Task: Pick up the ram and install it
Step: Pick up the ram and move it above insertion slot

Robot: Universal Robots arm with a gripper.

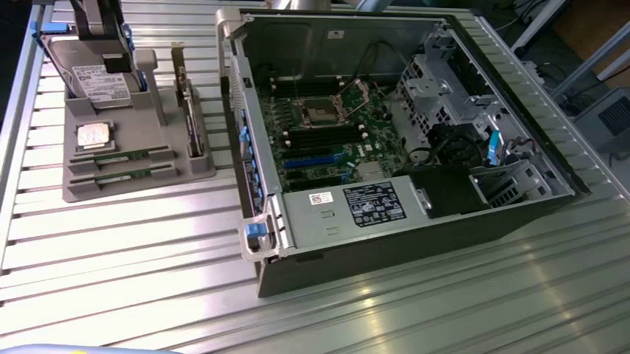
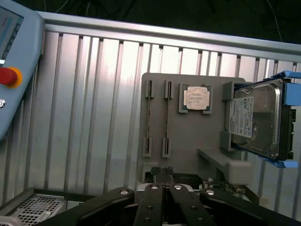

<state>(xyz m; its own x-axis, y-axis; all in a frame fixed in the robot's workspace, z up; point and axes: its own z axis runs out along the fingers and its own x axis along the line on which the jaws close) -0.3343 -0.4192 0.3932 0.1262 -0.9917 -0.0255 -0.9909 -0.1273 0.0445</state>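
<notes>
Two ram sticks [image 1: 123, 156] [image 2: 149, 117] were left lying in the grey parts holder [image 1: 128, 190] [image 2: 188, 136], with the gripper [image 2: 164, 173] drawn together on nothing.

The sticks were laid side by side in the narrow slots at one end of the holder, not yet fitted. A processor chip [image 1: 96, 136] [image 2: 195, 98] was set in the holder's next recess, and a hard drive [image 1: 99, 85] [image 2: 256, 117] with blue rails was propped at the far end. An expansion card [image 1: 187, 110] was stood on edge along the holder's side. The gripper's fingers were seen pressed together at one edge of the holder, apart from the sticks. An opened computer case [image 1: 374, 262] was placed just beside the holder on the exterior view's right, its motherboard [image 1: 335, 125] exposed. A teach pendant [image 2: 11, 61] was seen well apart from the holder.
</notes>
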